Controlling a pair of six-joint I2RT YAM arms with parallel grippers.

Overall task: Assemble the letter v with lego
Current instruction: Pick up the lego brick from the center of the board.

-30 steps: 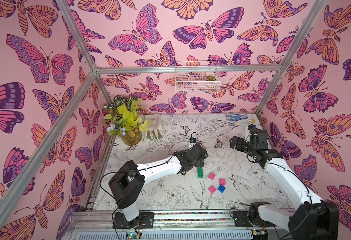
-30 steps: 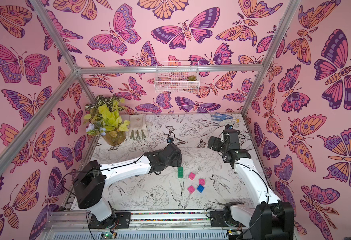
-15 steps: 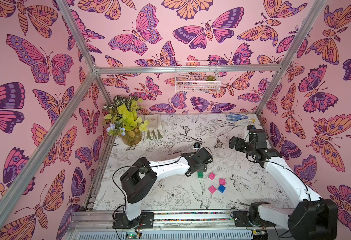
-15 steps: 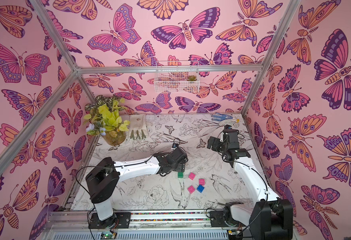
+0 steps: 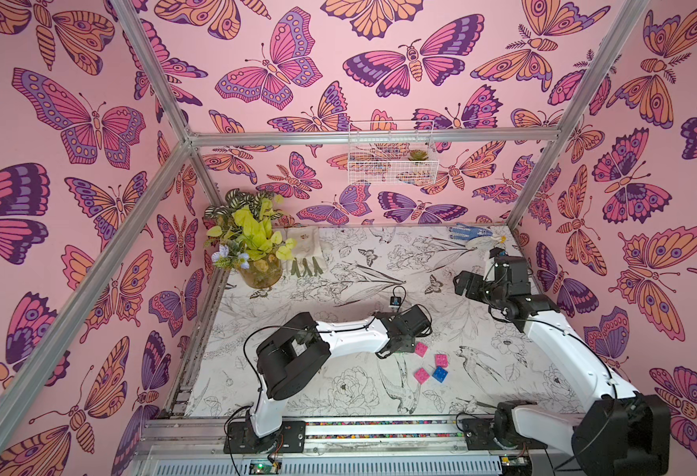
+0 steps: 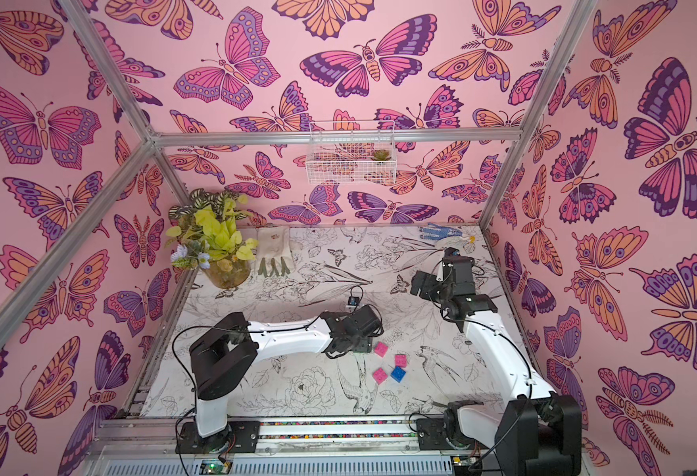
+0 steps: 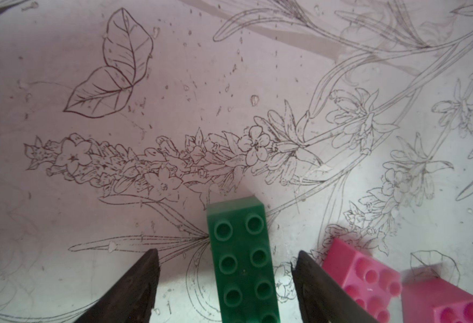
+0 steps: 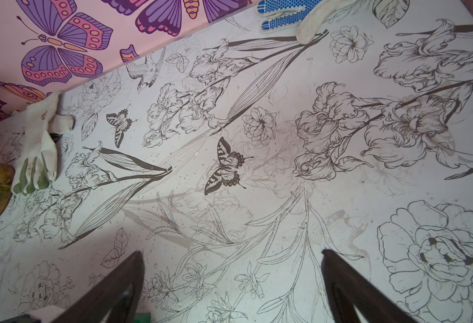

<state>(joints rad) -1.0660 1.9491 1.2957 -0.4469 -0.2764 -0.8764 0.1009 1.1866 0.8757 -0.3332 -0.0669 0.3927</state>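
Observation:
A long green lego brick (image 7: 242, 260) lies studs up on the table between the fingers of my left gripper (image 7: 226, 251). The jaws are open, with a gap on each side of the brick. In both top views the left gripper (image 5: 396, 350) (image 6: 348, 350) covers the green brick. Just to its right lie three pink bricks (image 5: 421, 349) (image 5: 441, 360) (image 5: 421, 375) and a blue one (image 5: 440, 374), all separate. Two pink bricks (image 7: 361, 274) (image 7: 447, 304) sit beside one finger. My right gripper (image 8: 231, 253) (image 5: 464, 284) hangs open and empty above the table at the back right.
A vase of leaves (image 5: 256, 263) and a white glove (image 5: 305, 251) lie at the back left. A blue dotted glove (image 5: 466, 233) is at the back right. A wire basket (image 5: 392, 160) hangs on the back wall. Aluminium posts frame the cell.
My left gripper has moved forward and down over the green brick, and its jaws have narrowed around it. The right arm has hardly moved.

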